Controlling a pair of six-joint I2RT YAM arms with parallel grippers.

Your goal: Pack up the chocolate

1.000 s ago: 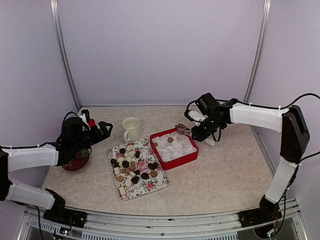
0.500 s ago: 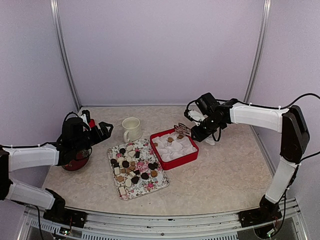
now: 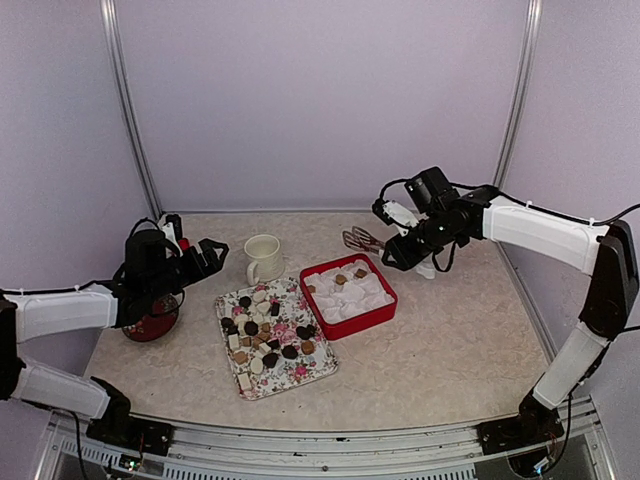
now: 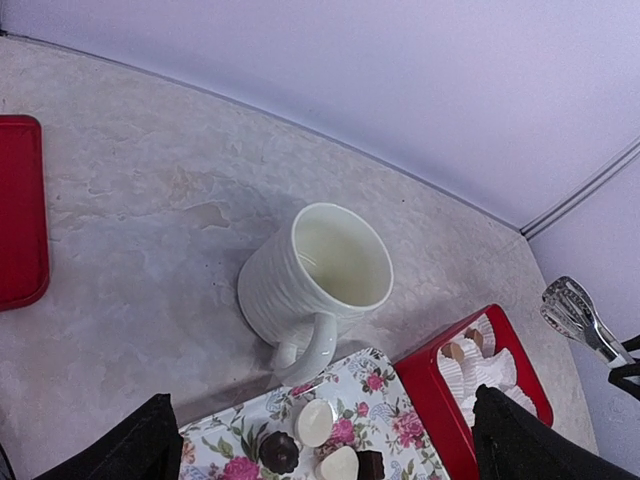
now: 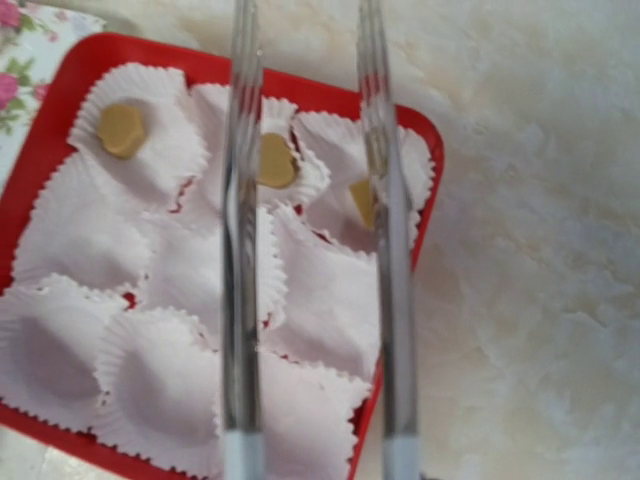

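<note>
Over the red box's [image 3: 366, 321] far right corner, clamping the silver tongs [image 3: 360, 240] in the right gripper [image 3: 398, 252], prongs parted. Hovering at far left above a dark red object [image 3: 150, 326], spreading the left gripper [image 3: 208, 256] wide around nothing. Resting mostly on the floral tray [image 3: 310, 376], just near of the cream mug [image 3: 263, 258]: the chocolate [image 3: 262, 335], with three tan pieces sitting in white paper liners [image 5: 60, 345] along the box's far side. Leaving bare table [image 3: 460, 340] right of the box. Showing from both wrists those liners' crinkled edges; only from the left wrist, the mug's bare inside.
</note>
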